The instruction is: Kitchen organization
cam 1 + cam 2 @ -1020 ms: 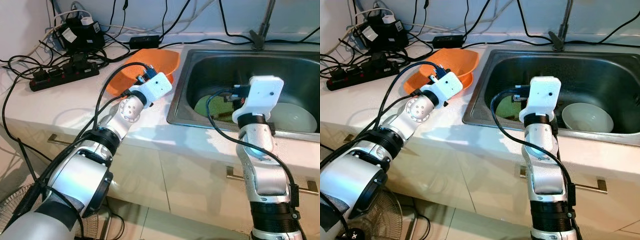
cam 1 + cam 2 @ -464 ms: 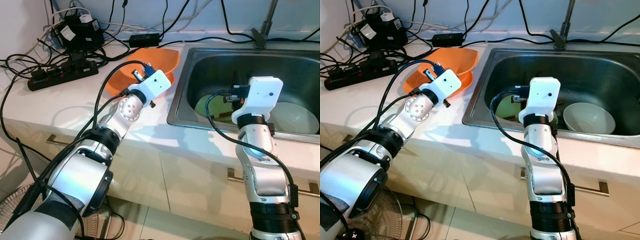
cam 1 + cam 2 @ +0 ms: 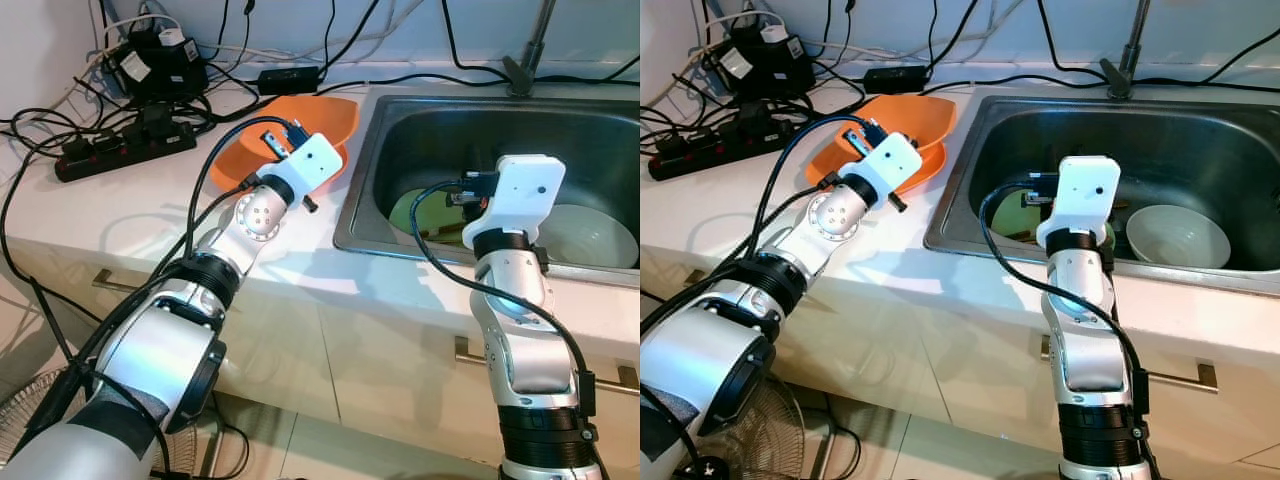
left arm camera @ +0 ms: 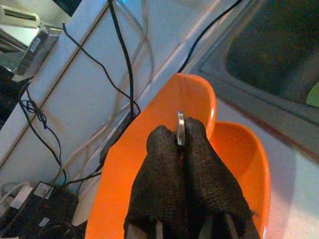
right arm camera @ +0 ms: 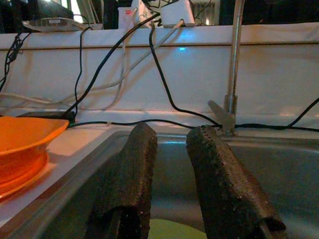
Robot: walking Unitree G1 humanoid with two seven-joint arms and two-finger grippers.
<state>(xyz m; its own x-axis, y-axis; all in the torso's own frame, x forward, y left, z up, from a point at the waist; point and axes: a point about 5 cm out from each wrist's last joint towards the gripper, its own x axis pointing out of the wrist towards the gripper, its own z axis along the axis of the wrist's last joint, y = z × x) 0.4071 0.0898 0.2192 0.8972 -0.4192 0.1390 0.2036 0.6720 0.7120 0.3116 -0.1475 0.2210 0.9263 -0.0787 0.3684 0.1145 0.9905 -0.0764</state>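
Two orange bowls sit nested on the white counter left of the sink; the upper orange bowl (image 3: pixel 318 120) tilts up over the lower one (image 3: pixel 232 166). My left gripper (image 4: pixel 180 135) is shut on a thin metal object. My right gripper (image 5: pixel 169 144) hangs open over the steel sink (image 3: pixel 470 120), nothing between its fingers. Below it in the sink lies a green plate (image 3: pixel 412 210), with a white bowl (image 3: pixel 592 236) beside it to the right.
A black power strip (image 3: pixel 120 152), adapters and several tangled cables crowd the counter's back left. The faucet (image 3: pixel 525 55) stands behind the sink. Cabinet drawers with handles (image 3: pixel 560 362) lie below the counter edge, and a fan (image 3: pixel 40 420) stands on the floor at lower left.
My left wrist has risen slightly and shifted toward the back, still gripping the thin metal object. The right arm has stayed put.
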